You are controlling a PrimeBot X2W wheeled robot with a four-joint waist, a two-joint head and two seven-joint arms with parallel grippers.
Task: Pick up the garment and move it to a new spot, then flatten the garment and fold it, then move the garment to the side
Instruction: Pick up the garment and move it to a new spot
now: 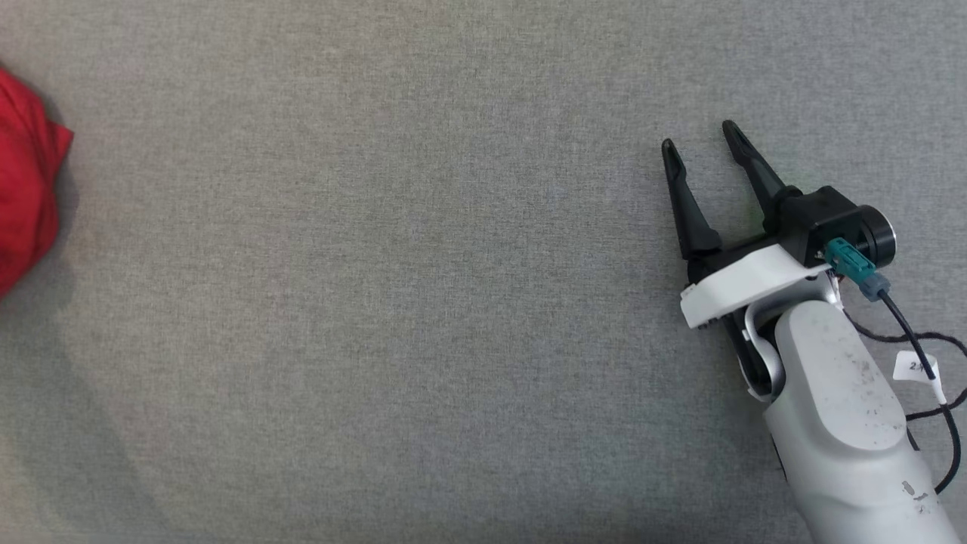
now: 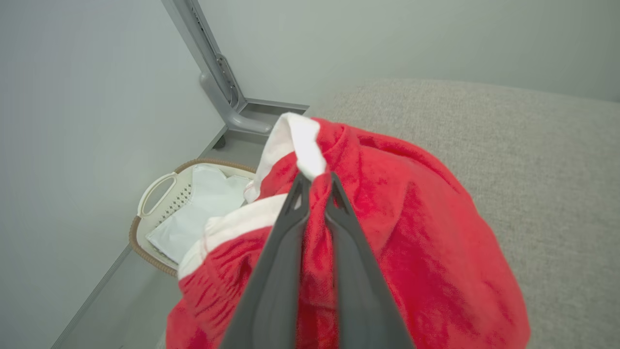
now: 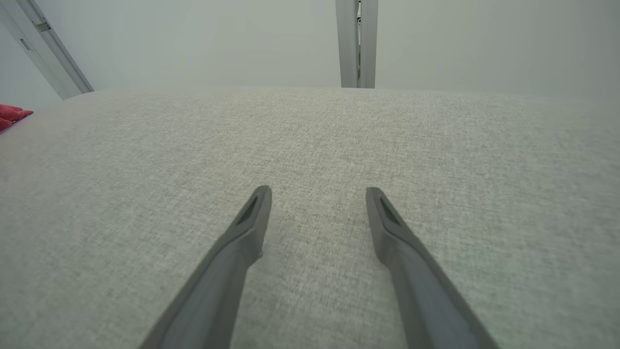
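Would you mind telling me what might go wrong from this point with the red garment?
1. The left jaws are shut on just a narrow fold of the garment near its white trim; it may slip out when lifted.
2. The garment sits at the table edge with a basket on the floor beyond; a dropped garment could land there.
3. The right jaws stand open far across the table, too distant to help catch it.

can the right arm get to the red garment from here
Probably, with a long stretch: just bare grey surface lies between the open right end effector and the red garment, which sits far left, pinched in the left end effector.
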